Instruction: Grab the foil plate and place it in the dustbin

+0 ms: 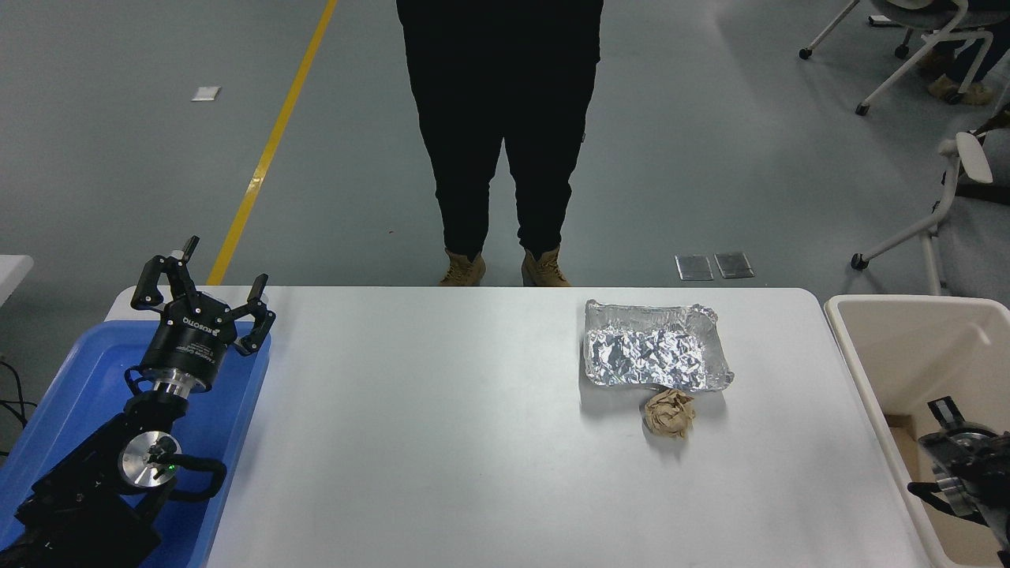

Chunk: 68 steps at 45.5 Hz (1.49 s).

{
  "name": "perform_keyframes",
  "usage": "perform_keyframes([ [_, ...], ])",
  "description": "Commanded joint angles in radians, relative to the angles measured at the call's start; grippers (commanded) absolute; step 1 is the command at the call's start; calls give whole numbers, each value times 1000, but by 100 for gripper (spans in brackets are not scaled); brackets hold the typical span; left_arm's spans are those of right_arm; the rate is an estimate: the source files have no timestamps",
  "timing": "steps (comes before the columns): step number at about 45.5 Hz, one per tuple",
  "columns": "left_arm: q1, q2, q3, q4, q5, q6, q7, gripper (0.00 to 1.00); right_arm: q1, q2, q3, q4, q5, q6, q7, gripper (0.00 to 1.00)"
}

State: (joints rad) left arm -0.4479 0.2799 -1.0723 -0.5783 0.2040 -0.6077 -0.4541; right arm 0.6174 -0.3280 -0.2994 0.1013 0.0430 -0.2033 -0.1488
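The right gripper point(959, 461) sits low over the dustbin point(907, 347), only partly in view; whether its fingers are apart cannot be told. The foil plate point(655, 347) lies on the table ahead and well to its left, long axis running left to right. The left gripper point(201, 288), parked, open and empty, is much farther off

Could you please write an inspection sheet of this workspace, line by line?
Surface: white table, bare in the middle.
Job's things: foil plate on the table's far right; dustbin beside the table's right end.
Clutter: brown paper ball touching the plate's near edge; blue tray at the left.
Grippers: left gripper open, parked over the tray; right gripper at the right edge over the dustbin, fingers unclear.
Cables: dark cable at the far left.
Surroundings: person standing behind the table; chairs.
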Motion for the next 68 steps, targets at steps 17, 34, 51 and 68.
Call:
perform_keyframes([
  [17,0,-1,0,0,0,0,0,98,-5,7,-1,0,-2,1,0,0],
  [34,0,-1,0,0,0,0,0,98,45,15,-15,15,-2,5,0,0],
  [51,0,1,0,0,0,0,2,98,169,-23,-133,98,-12,4,-5,0],
  [68,0,-1,0,0,0,-1,2,98,478,-89,-351,463,-2,-2,-6,57],
])
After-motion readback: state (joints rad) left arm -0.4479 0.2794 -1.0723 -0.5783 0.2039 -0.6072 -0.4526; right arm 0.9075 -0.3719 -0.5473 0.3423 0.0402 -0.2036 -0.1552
